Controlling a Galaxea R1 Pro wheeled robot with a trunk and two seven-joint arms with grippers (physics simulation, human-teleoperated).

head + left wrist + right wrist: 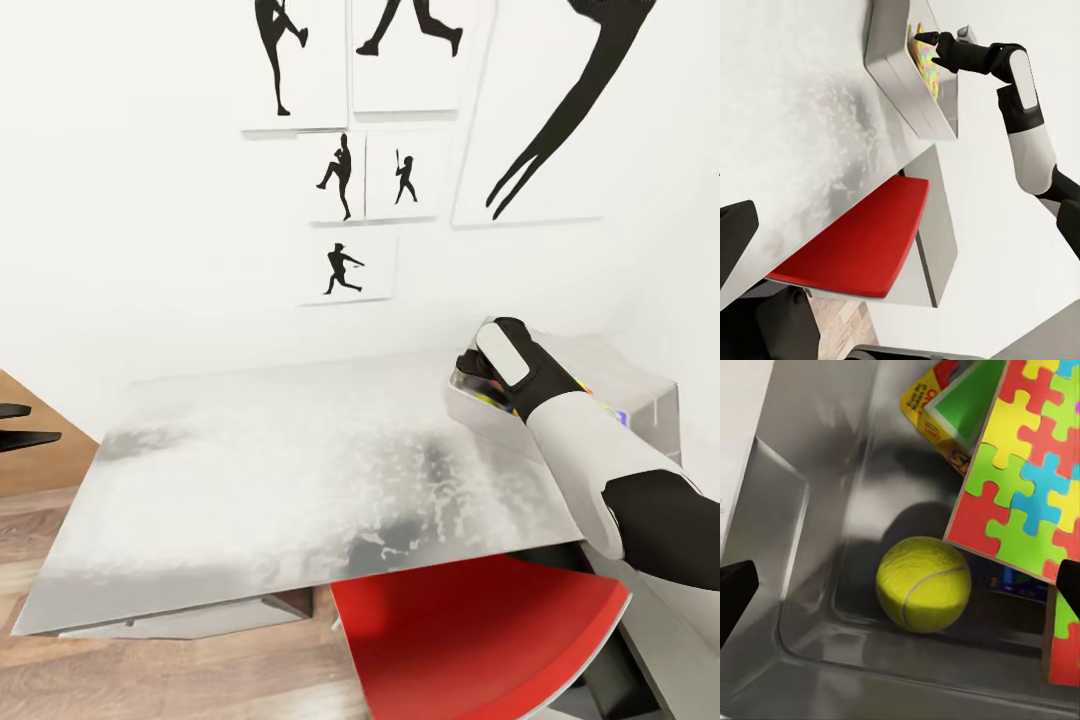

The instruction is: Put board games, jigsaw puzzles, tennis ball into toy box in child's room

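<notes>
The toy box (470,405) stands at the far right of the table (300,470), partly hidden by my right arm. My right gripper (478,368) hangs over the box with its fingers spread, open and holding nothing. Through the right wrist camera, the tennis ball (924,583) rests on the floor of the toy box (817,472), between the open gripper's (902,589) fingertips and below them. A jigsaw puzzle (1027,472) leans over the ball, on top of the Skip-Bo board game (945,412). A second puzzle's edge (1065,649) shows beside it. My left gripper (20,424) is open at the table's left end.
A red chair (470,640) is tucked under the table's near right side. The white wall with black silhouette posters (345,175) stands right behind the table. Wooden floor (150,680) lies in front. In the left wrist view the toy box (900,75) sits above the red chair (862,240).
</notes>
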